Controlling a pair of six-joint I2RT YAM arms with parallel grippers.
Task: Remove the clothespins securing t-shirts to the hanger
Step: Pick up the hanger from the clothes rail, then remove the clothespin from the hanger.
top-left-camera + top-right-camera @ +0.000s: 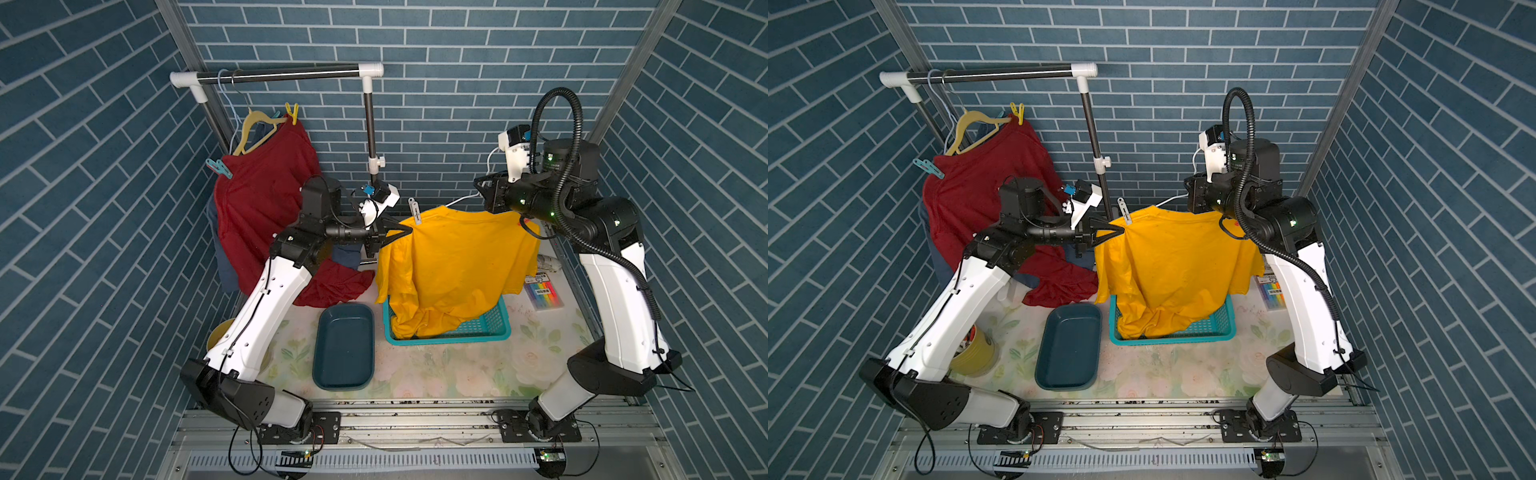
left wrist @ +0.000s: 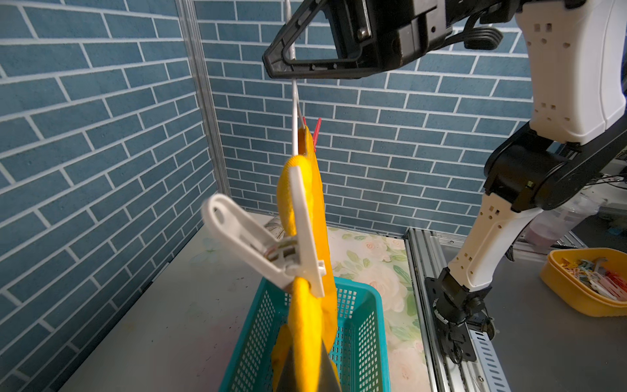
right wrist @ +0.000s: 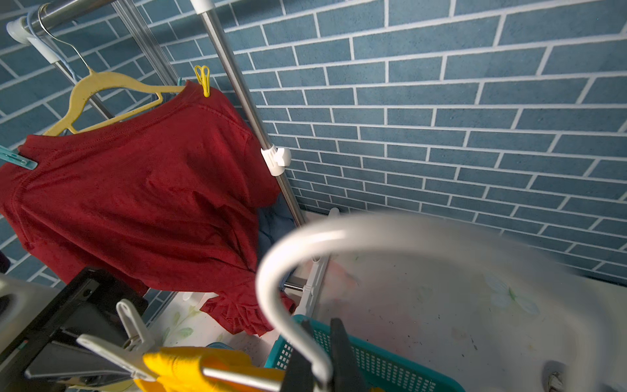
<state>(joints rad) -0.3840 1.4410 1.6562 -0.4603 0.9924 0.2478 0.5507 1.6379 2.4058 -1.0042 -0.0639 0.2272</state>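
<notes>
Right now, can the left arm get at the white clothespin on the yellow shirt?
Probably yes: the white clothespin sits beside the left gripper, nothing between them, though its closed jaws must open first.

No legible text anywhere; print on coloured pack too small.

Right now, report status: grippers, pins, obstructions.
Left gripper shut on yellow t-shirt. Right gripper shut on white hanger. White clothespin, red clothespin clipped on. Nothing blocking.
</notes>
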